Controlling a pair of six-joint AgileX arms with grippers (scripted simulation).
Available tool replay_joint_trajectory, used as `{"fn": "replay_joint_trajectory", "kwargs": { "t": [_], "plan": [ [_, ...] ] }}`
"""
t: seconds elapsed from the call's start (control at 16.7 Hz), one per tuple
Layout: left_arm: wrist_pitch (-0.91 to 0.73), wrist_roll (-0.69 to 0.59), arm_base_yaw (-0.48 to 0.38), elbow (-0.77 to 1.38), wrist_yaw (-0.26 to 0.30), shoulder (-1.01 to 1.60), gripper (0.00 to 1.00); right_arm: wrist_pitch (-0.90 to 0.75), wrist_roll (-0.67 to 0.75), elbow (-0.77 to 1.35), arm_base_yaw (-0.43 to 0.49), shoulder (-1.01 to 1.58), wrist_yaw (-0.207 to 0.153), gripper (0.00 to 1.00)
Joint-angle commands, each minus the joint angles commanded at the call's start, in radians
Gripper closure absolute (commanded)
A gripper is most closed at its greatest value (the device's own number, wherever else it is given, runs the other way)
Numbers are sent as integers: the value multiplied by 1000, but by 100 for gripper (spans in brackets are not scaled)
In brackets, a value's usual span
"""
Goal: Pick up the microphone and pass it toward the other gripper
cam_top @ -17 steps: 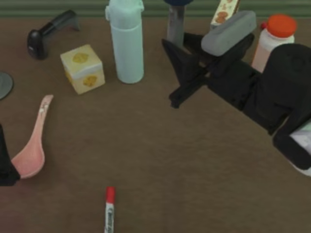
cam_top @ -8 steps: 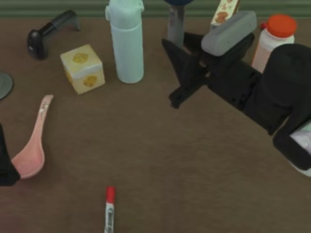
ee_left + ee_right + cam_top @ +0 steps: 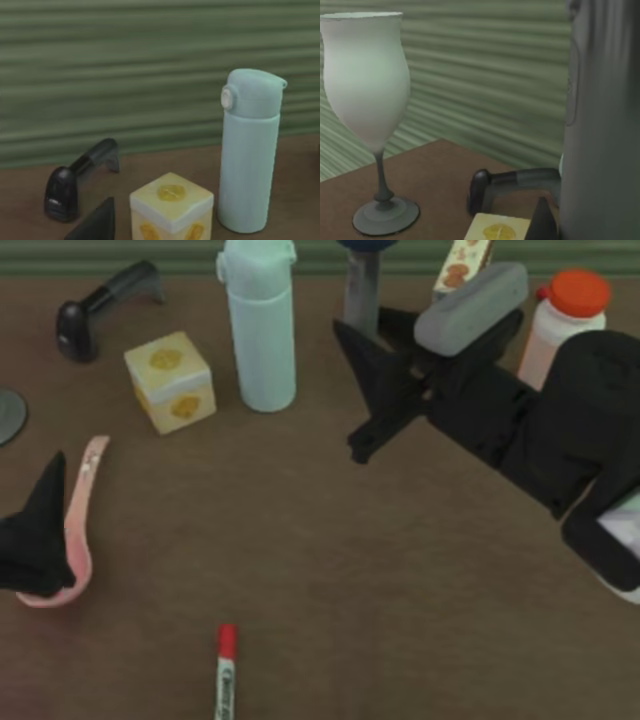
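Reaching across the tabletop [image 3: 330,570], right gripper [image 3: 362,358] jaws close on the microphone [image 3: 361,290] handle; left gripper [image 3: 35,530] jaw state indiscernible, overlapping pink spoon [image 3: 78,510].

No readable text anywhere, marker [image 3: 225,680] near the table's front edge with dark print on its white barrel too blurred to read, yellow-patterned box [image 3: 170,381] showing lemon pictures only, no letters or numbers
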Motion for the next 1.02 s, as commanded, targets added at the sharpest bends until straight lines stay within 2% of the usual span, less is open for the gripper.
{"fn": "replay_joint_trajectory", "kwargs": {
  "t": [0.42, 0.6, 0.78, 1.02],
  "plan": [
    [222, 3, -179, 321, 238, 558, 0, 0, 0, 0, 0, 0, 0, 100],
    [294, 6, -241, 427, 321, 742, 0, 0, 0, 0, 0, 0, 0, 100],
    [332, 8, -281, 487, 374, 850, 0, 0, 0, 0, 0, 0, 0, 100],
    [340, 8, -290, 500, 386, 876, 0, 0, 0, 0, 0, 0, 0, 100]
  ]
}}
